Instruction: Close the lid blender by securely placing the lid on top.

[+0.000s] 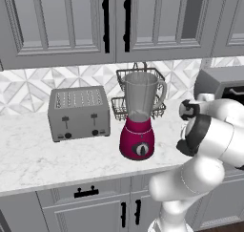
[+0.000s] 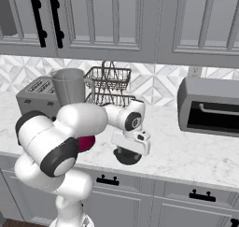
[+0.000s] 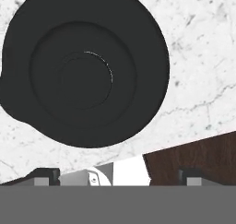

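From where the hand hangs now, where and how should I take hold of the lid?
Come straight down from above. The lid lies flat on the marble counter near its front edge, right under the gripper, so there is nothing to get under from the side. It is a wide, low disc with a raised centre; that hub looks like the better hold, jaws set either side of it, though the rim may also fit.

The arm bends low, claw (image 2: 127, 157) pointing down, fingers apart.
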Robot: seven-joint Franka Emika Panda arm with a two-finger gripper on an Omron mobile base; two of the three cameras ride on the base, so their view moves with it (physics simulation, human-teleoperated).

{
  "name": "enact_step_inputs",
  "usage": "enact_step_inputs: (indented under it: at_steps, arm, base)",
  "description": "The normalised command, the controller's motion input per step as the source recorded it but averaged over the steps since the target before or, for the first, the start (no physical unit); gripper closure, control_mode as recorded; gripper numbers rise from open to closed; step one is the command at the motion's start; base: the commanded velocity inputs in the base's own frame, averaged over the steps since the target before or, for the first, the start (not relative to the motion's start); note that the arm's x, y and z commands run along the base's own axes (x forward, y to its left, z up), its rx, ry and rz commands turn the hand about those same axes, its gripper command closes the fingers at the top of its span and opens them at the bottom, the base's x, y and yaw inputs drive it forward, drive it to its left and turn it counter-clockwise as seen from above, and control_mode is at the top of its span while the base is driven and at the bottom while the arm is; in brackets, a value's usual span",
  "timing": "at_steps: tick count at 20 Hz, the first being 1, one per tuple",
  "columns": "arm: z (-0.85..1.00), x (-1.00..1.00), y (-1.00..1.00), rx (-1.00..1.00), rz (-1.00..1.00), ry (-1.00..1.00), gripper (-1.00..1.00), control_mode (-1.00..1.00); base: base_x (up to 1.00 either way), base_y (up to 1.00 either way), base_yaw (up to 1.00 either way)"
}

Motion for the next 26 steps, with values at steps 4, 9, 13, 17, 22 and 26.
enact_step_inputs:
  at_steps: [4, 9, 13, 17, 22, 26]
  arm:
    - [-0.09, 0.05, 0.16, 0.03, 0.04, -0.03, -1.0, -1.0]
    - [-0.04, 0.33, 0.06, 0.0, 0.02, -0.04, -1.0, -1.0]
    - [0.0, 0.38, 0.0, 0.0, 0.02, -0.02, -1.0, -1.0]
    - [-0.09, 0.28, 0.0, 0.0, 0.04, -0.05, -1.0, -1.0]
    - [-0.17, 0.08, -0.02, 0.0, 0.05, -0.03, -1.0, -1.0]
    - [-0.16, 0.03, -0.03, 0.0, 0.05, -0.04, -1.0, -1.0]
  base:
    - [0.0, 0.0, 0.0]
    - [0.0, 0.0, 0.0]
    - [0.0, 0.0, 0.0]
    - [0.0, 0.0, 0.0]
    - [0.0, 0.0, 0.0]
    - [0.0, 0.0, 0.0]
